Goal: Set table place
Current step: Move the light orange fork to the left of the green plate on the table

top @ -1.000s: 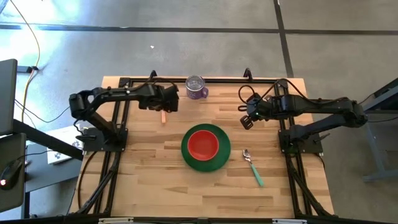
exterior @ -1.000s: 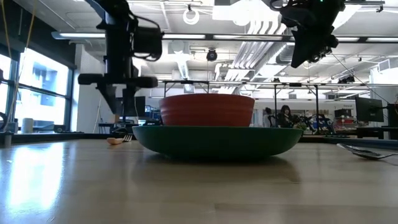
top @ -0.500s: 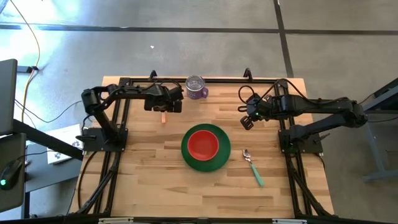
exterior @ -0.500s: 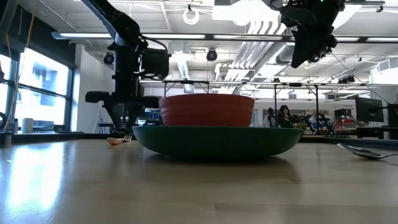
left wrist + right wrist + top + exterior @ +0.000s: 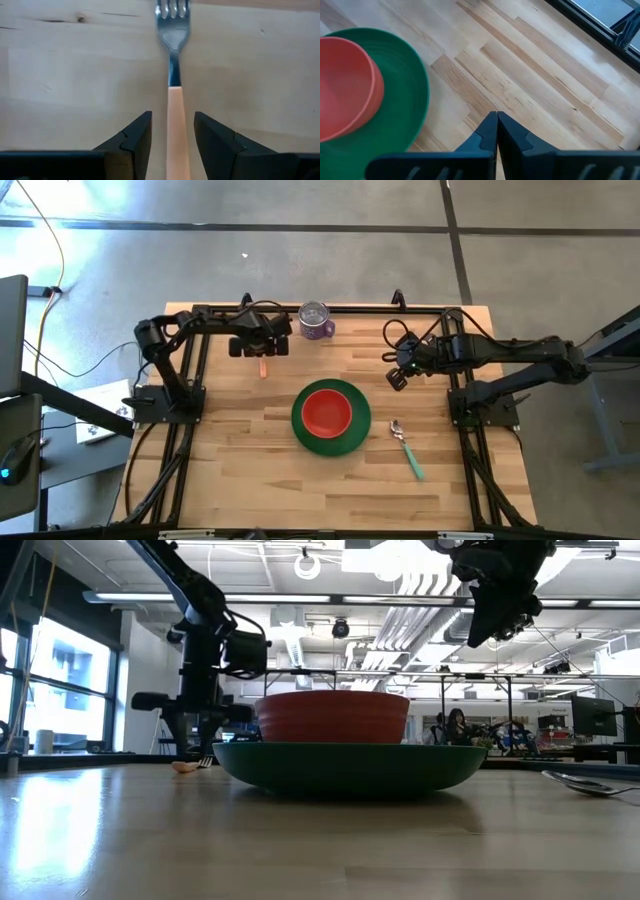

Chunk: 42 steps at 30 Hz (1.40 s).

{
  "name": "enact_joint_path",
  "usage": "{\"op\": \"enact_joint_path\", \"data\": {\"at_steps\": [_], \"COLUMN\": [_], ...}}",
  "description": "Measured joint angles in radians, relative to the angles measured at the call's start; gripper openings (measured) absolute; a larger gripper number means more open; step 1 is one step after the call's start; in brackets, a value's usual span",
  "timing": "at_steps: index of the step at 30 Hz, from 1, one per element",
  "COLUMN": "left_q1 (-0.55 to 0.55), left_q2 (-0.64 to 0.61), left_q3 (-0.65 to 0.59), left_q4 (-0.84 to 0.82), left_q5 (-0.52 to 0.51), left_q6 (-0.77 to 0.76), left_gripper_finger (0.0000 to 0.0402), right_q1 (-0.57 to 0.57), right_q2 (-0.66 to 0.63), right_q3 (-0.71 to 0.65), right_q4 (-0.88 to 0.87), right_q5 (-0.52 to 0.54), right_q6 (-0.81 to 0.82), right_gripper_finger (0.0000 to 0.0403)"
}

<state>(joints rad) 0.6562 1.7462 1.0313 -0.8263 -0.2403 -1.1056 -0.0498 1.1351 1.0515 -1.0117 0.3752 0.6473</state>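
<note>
The orange-handled fork [image 5: 172,60] lies flat on the table [image 5: 240,470] near its far left, tines toward the far edge. My left gripper [image 5: 172,117] hangs open just above it, one finger on either side of the orange handle [image 5: 263,367] without touching it. The red bowl [image 5: 327,411] sits inside the green plate [image 5: 352,440] at the table's middle. A teal-handled spoon [image 5: 407,448] lies to the plate's right. My right gripper [image 5: 397,377] is shut, raised above the table right of the plate [image 5: 415,90].
A purple mug [image 5: 316,321] stands at the far edge, just right of my left gripper. The black frame [image 5: 330,309] runs along the far edge behind the fork. Bare planks lie left of the plate and along the near edge.
My left gripper has come down toward the table over the fork's handle, staying open, while its arm's elbow swung right, in toward the table. The fork, plate, bowl and spoon have stayed where they were.
</note>
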Motion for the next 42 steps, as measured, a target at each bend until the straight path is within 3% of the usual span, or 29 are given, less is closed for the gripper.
{"op": "enact_joint_path", "data": {"at_steps": [7, 16, 24, 27, 31, 42], "left_q1": [0.027, 0.024, 0.024, 0.024, 0.024, -0.021], "left_q2": [0.004, 0.000, 0.000, 0.000, 0.003, -0.048], "left_q3": [-0.006, -0.109, -0.115, -0.115, -0.114, -0.122], "left_q4": [0.028, 0.150, 0.193, 0.187, 0.180, 0.105], "left_q5": [0.038, 0.085, 0.085, 0.082, 0.076, 0.061], "left_q6": [0.017, -0.017, 0.057, 0.062, 0.077, 0.060], "left_gripper_finger": [0.0134, 0.0134, 0.0132, 0.0111, 0.0032, 0.0030], "right_q1": [0.000, 0.000, 0.000, 0.000, 0.000, 0.000], "right_q2": [0.000, 0.000, 0.000, 0.000, 0.000, 0.000], "right_q3": [0.000, 0.000, 0.000, 0.000, 0.000, 0.000], "right_q4": [0.011, 0.039, 0.045, 0.046, 0.046, 0.045], "right_q5": [0.000, 0.000, 0.000, 0.000, 0.000, 0.000], "right_q6": [-0.024, -0.044, -0.045, -0.043, -0.045, -0.073], "right_gripper_finger": [0.0000, 0.0000, 0.0000, 0.0000, 0.0000, 0.0000]}}
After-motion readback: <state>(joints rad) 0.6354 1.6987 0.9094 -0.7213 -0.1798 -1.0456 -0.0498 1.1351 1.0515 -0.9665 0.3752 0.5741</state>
